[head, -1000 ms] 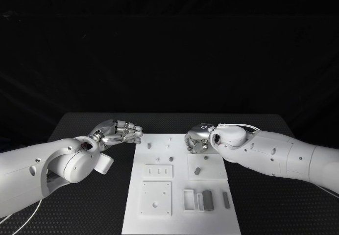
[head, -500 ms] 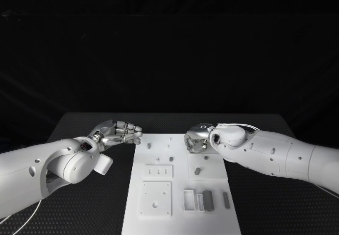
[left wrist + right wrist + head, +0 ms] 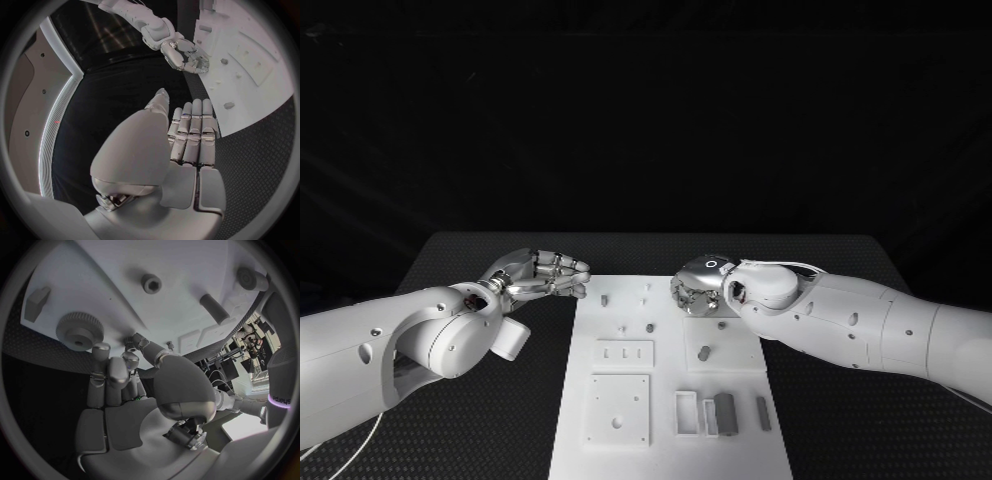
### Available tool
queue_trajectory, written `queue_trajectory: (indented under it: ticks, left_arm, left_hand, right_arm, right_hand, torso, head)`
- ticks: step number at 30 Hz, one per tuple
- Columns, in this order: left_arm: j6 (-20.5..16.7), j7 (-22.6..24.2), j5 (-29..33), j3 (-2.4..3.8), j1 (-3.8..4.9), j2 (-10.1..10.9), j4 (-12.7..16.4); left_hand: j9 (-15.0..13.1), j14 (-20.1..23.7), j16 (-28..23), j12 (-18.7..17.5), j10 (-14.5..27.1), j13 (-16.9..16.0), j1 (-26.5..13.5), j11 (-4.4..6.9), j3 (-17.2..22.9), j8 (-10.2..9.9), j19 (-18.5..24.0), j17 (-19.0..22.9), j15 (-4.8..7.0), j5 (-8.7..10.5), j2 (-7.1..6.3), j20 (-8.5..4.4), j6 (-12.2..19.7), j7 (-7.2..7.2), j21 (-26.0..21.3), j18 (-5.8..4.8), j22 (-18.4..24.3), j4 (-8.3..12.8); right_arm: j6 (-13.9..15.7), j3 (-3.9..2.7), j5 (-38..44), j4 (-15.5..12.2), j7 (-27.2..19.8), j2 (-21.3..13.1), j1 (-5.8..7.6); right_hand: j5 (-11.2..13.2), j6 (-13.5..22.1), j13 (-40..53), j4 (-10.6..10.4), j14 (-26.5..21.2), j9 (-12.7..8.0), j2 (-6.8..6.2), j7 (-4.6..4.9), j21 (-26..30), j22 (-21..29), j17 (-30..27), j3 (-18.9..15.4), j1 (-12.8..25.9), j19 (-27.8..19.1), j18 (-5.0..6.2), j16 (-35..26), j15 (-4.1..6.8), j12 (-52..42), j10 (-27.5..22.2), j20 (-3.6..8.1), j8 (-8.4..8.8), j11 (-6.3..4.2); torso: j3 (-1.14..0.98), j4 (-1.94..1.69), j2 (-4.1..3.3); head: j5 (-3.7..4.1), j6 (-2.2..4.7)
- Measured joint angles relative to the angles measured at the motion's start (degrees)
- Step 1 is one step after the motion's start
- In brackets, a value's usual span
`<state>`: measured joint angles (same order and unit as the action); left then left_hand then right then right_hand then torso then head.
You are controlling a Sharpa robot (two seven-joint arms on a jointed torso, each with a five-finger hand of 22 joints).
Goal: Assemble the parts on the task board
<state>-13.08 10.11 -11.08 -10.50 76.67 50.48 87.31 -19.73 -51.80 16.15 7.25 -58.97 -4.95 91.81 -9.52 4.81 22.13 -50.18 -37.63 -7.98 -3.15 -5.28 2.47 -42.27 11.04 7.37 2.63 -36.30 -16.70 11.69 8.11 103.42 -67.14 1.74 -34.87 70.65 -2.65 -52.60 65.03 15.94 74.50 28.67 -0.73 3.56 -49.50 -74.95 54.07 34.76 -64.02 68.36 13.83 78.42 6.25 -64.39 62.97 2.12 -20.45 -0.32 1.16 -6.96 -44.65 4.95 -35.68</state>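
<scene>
The white task board (image 3: 668,445) lies in the middle of the table with small grey parts on it, among them a peg (image 3: 705,350) and a bar (image 3: 724,410). My right hand (image 3: 701,287) hovers over the board's far right corner with its fingers bent downward, and it holds a small grey part. The right wrist view has its fingertips (image 3: 100,349) close to a knurled round part (image 3: 80,330), with a hex nut (image 3: 151,283) and a cylinder (image 3: 214,307) farther along the board (image 3: 125,270). My left hand (image 3: 538,275) hangs just left of the board's far corner, fingers straight and side by side (image 3: 190,135), empty.
Recessed slots and a square plate (image 3: 619,407) take up the near half of the board. Black matting (image 3: 473,440) lies on both sides of it. In the left wrist view my right hand (image 3: 184,52) shows above the board's edge (image 3: 250,65).
My right hand has shifted slightly left over the board's far corner. The left hand has stayed put.
</scene>
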Motion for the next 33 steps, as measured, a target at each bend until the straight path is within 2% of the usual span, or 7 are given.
queue_trajectory:
  ticks: [8, 19, 25, 33]
  left_arm:
    - [0.0, 0.0, 0.0, 0.00, 0.00, 0.0, 0.0]
    - [0.0, 0.0, 0.0, 0.00, 0.00, -0.2, -0.1]
    - [0.0, 0.0, 0.0, 0.00, 0.00, -0.3, -0.1]
    - [0.0, 0.0, 0.0, 0.04, 0.01, -0.3, 0.1]
  left_hand:
    - [0.0, 0.0, 0.0, 0.0, 0.0, 0.1, 0.0, 0.00, 0.0, 0.0, 0.0, 0.0, 0.00, 0.00, 0.00, 0.00, 0.0, 0.00, 0.0, 0.00, 0.0, 0.0]
    - [0.0, 0.0, -0.2, 0.0, 0.0, 0.1, 0.0, 0.00, 0.0, 0.0, 0.0, 0.0, 0.00, 0.00, 0.00, 0.00, 0.0, 0.00, -0.2, -0.02, 0.0, 0.0]
    - [0.0, 0.2, -0.2, 0.0, 0.0, 0.1, 0.0, 0.00, 0.0, 0.0, 0.0, 0.0, -0.15, 0.00, 0.00, 0.00, 0.0, 0.00, -0.2, -0.02, 0.0, 0.0]
    - [0.0, 0.2, -0.2, -0.2, 0.0, 0.1, 0.0, 0.00, 0.0, 0.0, 0.0, 0.0, -0.15, 0.00, 0.00, 0.00, 0.0, 0.00, -0.2, -0.03, 0.1, 0.0]
  right_arm:
    - [3.2, -1.11, 1.6, -0.1, 2.3, 1.7, 0.07]
    - [5.9, -1.45, 3.1, 2.0, 4.9, 5.2, 0.04]
    - [6.9, -1.45, 3.5, 4.2, 5.8, 7.9, 0.04]
    - [7.8, -1.45, 4.1, 5.5, 6.5, 9.7, 0.04]
  right_hand:
    - [0.0, -0.3, -0.1, 0.2, 0.2, 0.0, -0.16, -0.33, -0.2, 0.0, -0.1, 0.4, 0.4, 0.2, 0.28, 0.1, 0.19, 0.0, 0.2, -0.21, 0.14, -0.21]
    - [0.0, -0.4, -0.2, 0.4, 0.2, 0.0, -0.11, -0.39, -0.2, 0.0, -0.1, 0.6, 0.8, 0.4, 0.35, 0.1, 0.20, 0.0, 0.4, -0.06, -0.08, -0.01]
    - [0.0, -0.5, -0.2, 0.4, 0.2, 0.0, -0.12, -0.49, -0.2, 0.0, -0.2, 0.6, 0.8, 0.4, 0.36, 0.1, 0.20, 0.0, 0.6, -0.07, -0.12, -0.20]
    - [0.0, -0.6, -0.2, 0.4, 0.2, 0.0, -0.12, -0.56, -0.2, 0.0, -0.2, 0.9, 0.8, 0.4, 0.39, 0.3, 0.20, 0.0, 0.6, -0.08, -0.11, -0.20]
  torso:
    - [0.00, -0.03, -0.07]
    - [0.00, -0.02, -0.16]
    - [0.01, -0.04, -0.22]
    - [0.01, -0.06, -0.34]
  head:
    - [-0.19, 0.53]
    - [-0.73, 1.09]
    - [-0.74, 1.34]
    - [-0.71, 1.59]
